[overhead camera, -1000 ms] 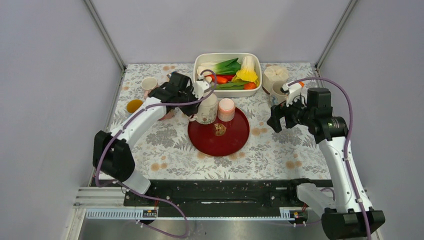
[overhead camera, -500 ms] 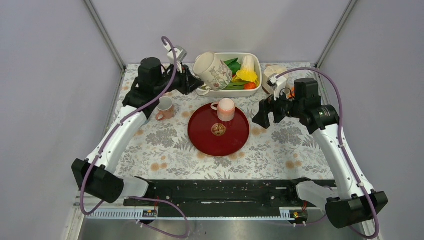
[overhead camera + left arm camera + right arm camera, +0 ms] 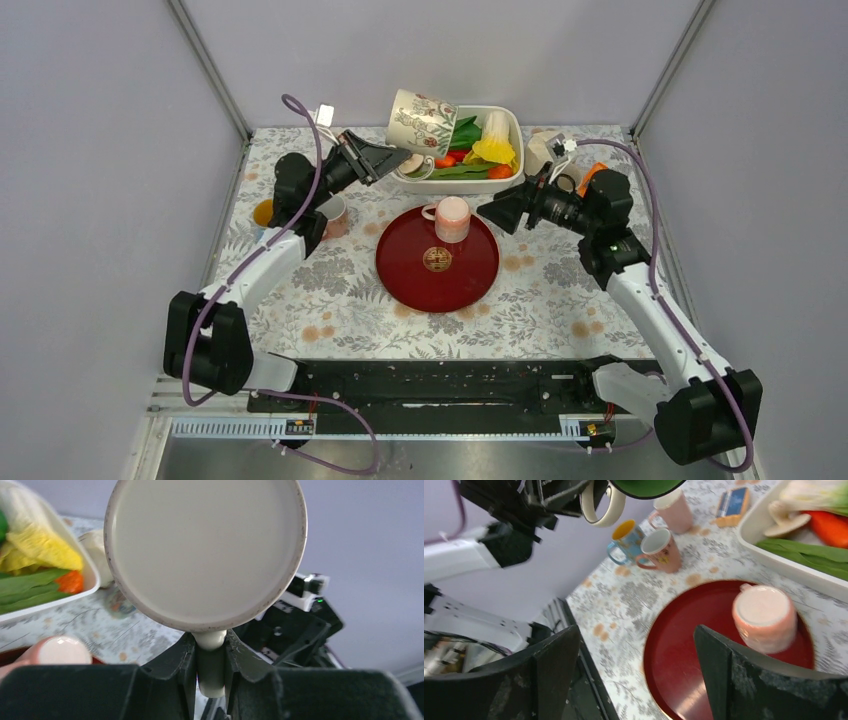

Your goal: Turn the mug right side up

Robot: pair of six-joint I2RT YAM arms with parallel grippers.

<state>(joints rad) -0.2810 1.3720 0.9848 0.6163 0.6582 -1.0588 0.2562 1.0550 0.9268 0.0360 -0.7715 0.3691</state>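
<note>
While your left gripper [image 3: 210,641] pinches the handle [image 3: 210,680] of the lifted mug [image 3: 421,108], right gripper [image 3: 636,632] spread, you should finish the turn and lower it.

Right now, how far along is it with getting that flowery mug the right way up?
Done: the left claw grips the mug by its handle, up in the air by the vegetable dish. In hand: the mug lies tipped on its side, not upright yet. Left: finish the turn and set it down. The right claw hangs open near an upside-down pink cup on the red tray.
</note>
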